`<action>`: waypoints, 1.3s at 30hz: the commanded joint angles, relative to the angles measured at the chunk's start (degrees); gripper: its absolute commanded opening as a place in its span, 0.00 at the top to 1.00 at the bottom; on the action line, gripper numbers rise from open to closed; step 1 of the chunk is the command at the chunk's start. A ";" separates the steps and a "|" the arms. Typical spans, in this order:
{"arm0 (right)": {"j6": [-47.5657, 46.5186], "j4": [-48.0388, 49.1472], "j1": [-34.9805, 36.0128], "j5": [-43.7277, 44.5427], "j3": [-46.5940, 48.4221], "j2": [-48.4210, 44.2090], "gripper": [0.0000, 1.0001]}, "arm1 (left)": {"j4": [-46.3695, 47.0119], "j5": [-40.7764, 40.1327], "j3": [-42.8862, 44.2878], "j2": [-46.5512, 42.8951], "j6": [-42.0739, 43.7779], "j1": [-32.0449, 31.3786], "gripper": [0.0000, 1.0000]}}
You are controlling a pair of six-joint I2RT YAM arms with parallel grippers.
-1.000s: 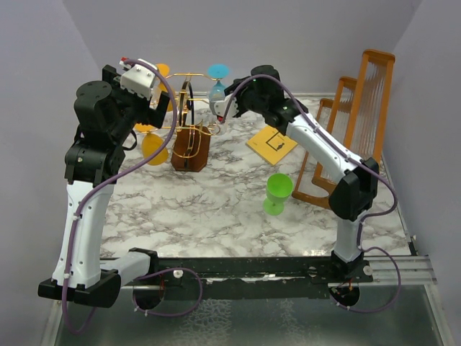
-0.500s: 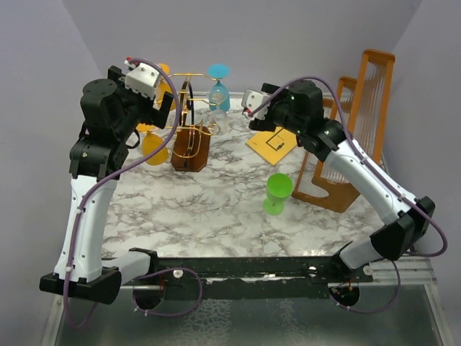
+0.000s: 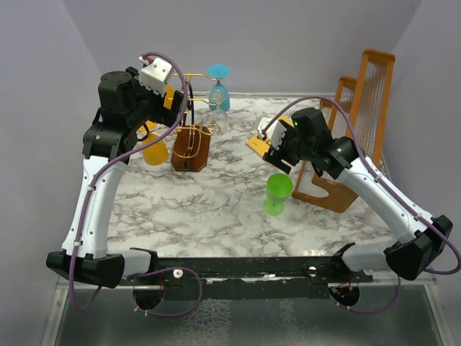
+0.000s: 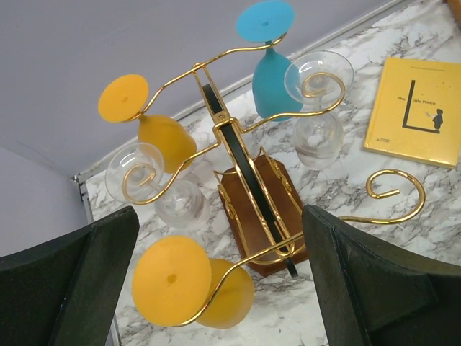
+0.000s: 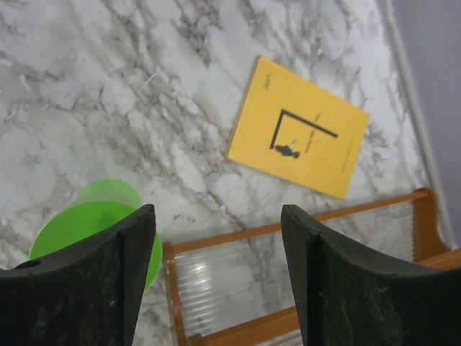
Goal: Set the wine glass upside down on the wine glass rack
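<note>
Green glass (image 3: 277, 193): upright on the counter (image 3: 216, 209), well apart from the rack (image 4: 248, 194); not yet hung.
Rack: other glasses (image 4: 272, 72) hang bowl-down, feet caught in its curls; one curl (image 4: 392, 193) is free.
Right pincer (image 5: 216, 216): jaws apart, empty, off to one side of the green glass, not yet where I'd want it for a grab.
Left pincer (image 3: 175, 103): spread wide, empty, hovering beside the rack, giving me a view.

Plain lilac walls (image 3: 288, 43), white marble tabletop (image 3: 216, 209)
</note>
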 commanded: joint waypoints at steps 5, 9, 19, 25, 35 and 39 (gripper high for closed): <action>4.79 -11.12 -0.48 -2.52 -4.03 0.50 0.38 | 0.22 4.26 1.53 0.35 0.30 0.31 0.01; 5.24 -12.28 -0.52 -2.40 -4.21 3.15 0.44 | 0.26 4.35 1.19 0.44 0.63 0.31 0.01; 5.20 -13.04 -0.53 -4.33 -3.24 7.30 0.68 | 0.04 4.66 1.28 0.79 1.14 0.31 0.01; 4.22 -12.90 -0.57 -6.57 -3.38 8.63 0.87 | 0.41 4.41 0.86 0.57 1.44 0.31 0.01; 1.65 -12.69 -0.81 -10.90 3.62 7.17 0.98 | 4.02 3.59 -2.97 -1.78 -0.25 0.34 0.01; 1.41 -10.21 -1.47 -9.97 5.69 4.06 0.98 | 5.07 6.60 -5.00 -3.60 -2.41 0.31 0.01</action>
